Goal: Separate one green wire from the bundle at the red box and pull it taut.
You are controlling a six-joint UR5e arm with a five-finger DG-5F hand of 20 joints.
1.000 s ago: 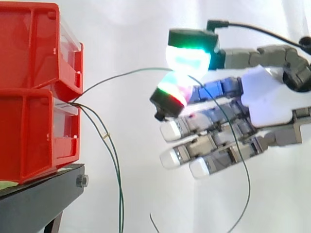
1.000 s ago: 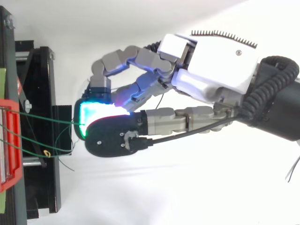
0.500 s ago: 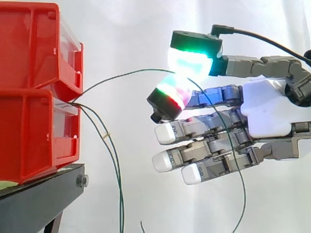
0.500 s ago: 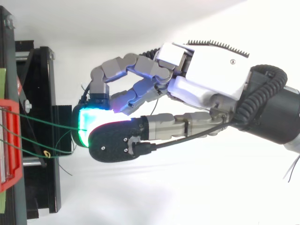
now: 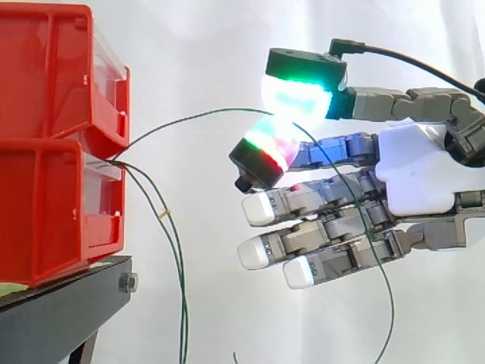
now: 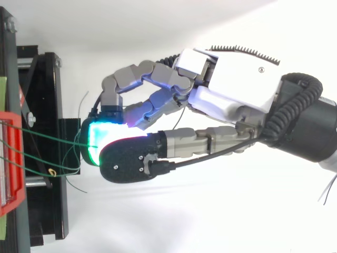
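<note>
Side view: the hand (image 5: 417, 178) pinches one green wire (image 5: 174, 121) between two glowing pads (image 5: 295, 95), its other fingers straight. That wire arcs from the red box (image 5: 45, 205) to the pinch, while the other wires (image 5: 180, 288) hang below

Bright even light, glaring white curtain (image 5: 189, 45), pads (image 5: 294, 97) of hand (image 5: 417, 178) glowing green

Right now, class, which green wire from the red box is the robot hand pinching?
The top wire, arching from the red box up to the robot hand's glowing pads; the other wires droop beside the stand.
</note>
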